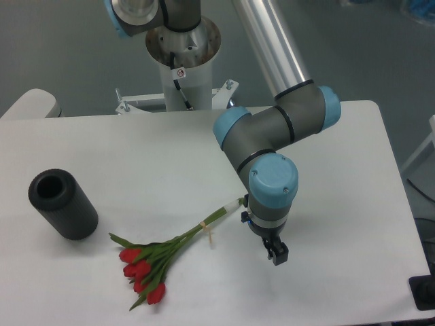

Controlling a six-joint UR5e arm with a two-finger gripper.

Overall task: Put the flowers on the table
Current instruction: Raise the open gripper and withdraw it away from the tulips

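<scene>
Small bunch of red tulip buds w/ narrow green leaves and long thin green stems [160, 261] lies flat on the large white smooth-topped table w/ rounded corners [353, 176], near front edge, buds toward front-left, stem ends pointing up-right. Black two-finger gripper [277, 255] hangs over the table just right of the stem tips, apart from them, holding nothing; fingers look close together but can't tell for sure. Black hollow cylinder [62, 203] lies at left, apart from the bunch. Grey-and-blue arm [272, 136] rises behind to its base at back.
</scene>
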